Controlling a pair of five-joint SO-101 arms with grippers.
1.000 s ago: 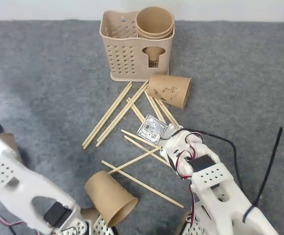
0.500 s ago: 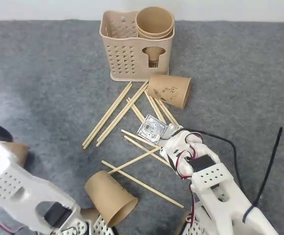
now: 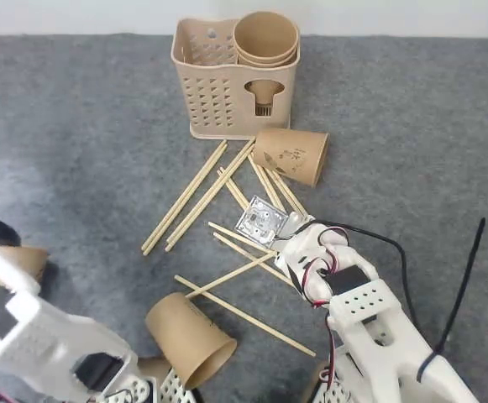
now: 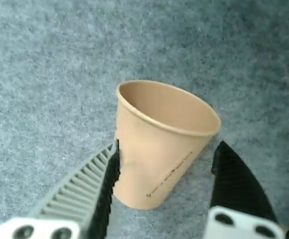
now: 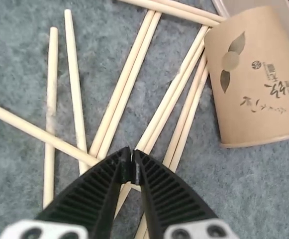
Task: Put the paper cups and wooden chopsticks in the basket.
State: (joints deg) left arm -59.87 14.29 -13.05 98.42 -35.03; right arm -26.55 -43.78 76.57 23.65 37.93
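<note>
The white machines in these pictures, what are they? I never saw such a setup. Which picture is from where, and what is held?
They are robot arms: a left arm and a right arm. One picture looks down from above; the other two come from wrist cameras. On the carpet lie chopsticks, a basket with stacked cups inside, one paper cup near it and another cup near the arms. The left gripper is open around a third cup. The right gripper is shut above the chopsticks, holding nothing visible.
</note>
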